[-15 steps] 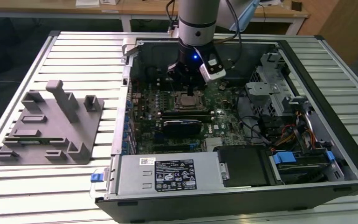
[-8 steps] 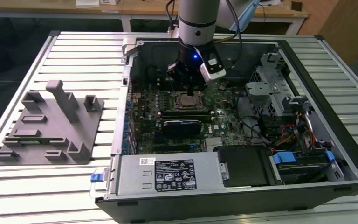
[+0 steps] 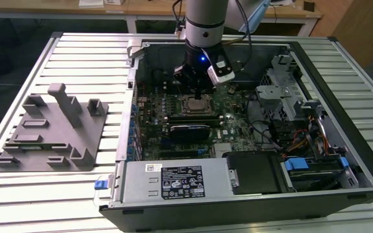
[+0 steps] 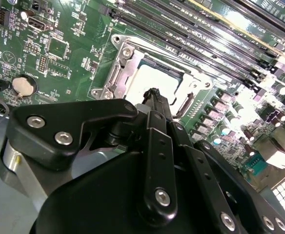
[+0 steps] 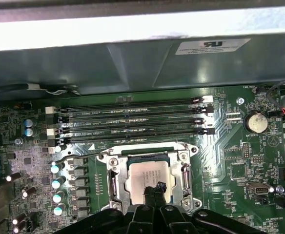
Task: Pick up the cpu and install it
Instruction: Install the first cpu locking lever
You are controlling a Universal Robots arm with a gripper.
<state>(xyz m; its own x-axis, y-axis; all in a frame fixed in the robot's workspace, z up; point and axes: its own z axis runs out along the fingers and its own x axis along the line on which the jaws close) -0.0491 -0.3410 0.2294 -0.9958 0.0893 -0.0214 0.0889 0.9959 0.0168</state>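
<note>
So here's where I'm at: the small flat square cpu with the silvery metal top [image 5: 142,176] is lying flat inside the silver metal socket frame [image 5: 108,163] on the green motherboard [image 5: 240,161], just beside the row of long black memory slots [image 5: 132,122]. It looks square to the frame, so I'd call it dropped in place rather than held. The black gripper [image 5: 155,187] hangs straight down over it, and in both wrist views the fingers [image 4: 154,97] look pinched together into one narrow tip over one edge of the chip's top. I can't tell if that tip is touching the metal or floating just above it. My guess is the arm is vertical like this so the chip goes down level and doesn't snag the socket. As for what's in what, the open black computer case [image 3: 238,213] lies on its side on the white slatted tabletop [image 3: 76,58] and holds the motherboard, a grey labelled power supply box [image 3: 173,180] and a drive cage with blue tabs [image 3: 303,162]. The grey moulded fixture plate with upright posts [image 3: 50,131] sits well apart, on the exterior view's left.
</note>
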